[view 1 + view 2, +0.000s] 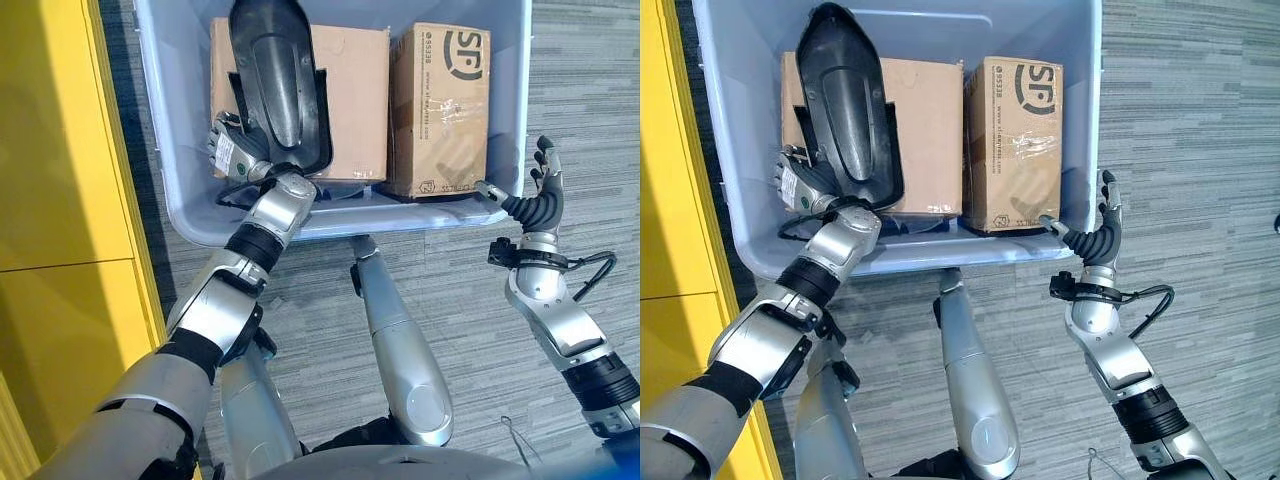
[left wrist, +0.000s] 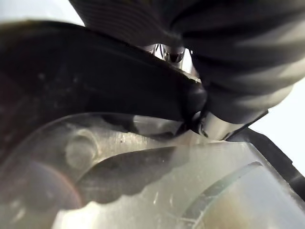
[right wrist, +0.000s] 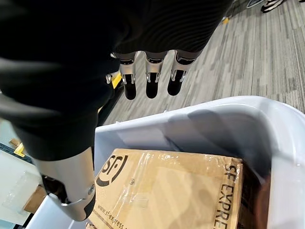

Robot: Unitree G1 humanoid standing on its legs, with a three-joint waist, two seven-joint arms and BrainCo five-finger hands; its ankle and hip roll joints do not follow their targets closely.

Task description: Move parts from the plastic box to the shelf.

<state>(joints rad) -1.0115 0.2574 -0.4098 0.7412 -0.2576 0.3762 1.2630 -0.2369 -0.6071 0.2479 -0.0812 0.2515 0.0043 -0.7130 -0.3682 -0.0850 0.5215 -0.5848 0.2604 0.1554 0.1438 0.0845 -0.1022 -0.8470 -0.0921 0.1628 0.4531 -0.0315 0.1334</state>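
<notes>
A long black plastic part [image 1: 275,80] stands tilted in the grey plastic box [image 1: 400,222], leaning against a cardboard box [image 1: 350,100]. My left hand [image 1: 232,150] reaches into the box at the part's lower end, its fingers curled round the part's edge. In the left wrist view the black part [image 2: 95,81] sits right against the hand. My right hand [image 1: 545,200] hovers outside the box by its near right corner, open, with straight fingers [image 3: 150,78] and nothing held.
A second cardboard box [image 1: 440,110] fills the right side of the plastic box. A yellow cabinet wall [image 1: 60,200] runs along the left, close to the box. Grey carpet floor [image 1: 590,90] lies to the right.
</notes>
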